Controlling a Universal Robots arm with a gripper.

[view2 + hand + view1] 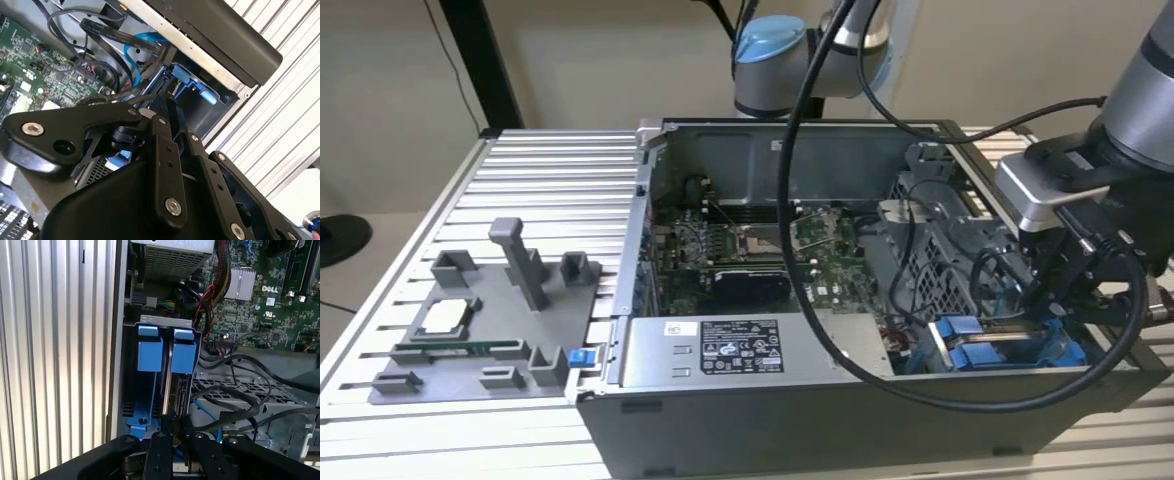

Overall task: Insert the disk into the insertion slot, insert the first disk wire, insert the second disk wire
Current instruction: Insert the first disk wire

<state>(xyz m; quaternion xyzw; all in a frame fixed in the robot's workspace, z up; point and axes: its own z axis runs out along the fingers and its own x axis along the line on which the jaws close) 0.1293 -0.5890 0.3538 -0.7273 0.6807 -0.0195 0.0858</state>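
Bent low into corner of open computer case [761,440], gripper [176,419] aimed into insertion slot [130,370]. Pinching disk wire at end of disk [168,385] between fingertips set close together. Disk sits on edge straight ahead, mostly inside slot: thin silver side, bright blue plastic frame. Just beside disk, second blue carrier [150,352]. Crowding gripper's other side, looping black cables [235,400] and thin blue cable [202,410] over grey metal full of holes. Farther ahead, green board [270,300]. Out past slot's wall, ribbed silver table [50,365].
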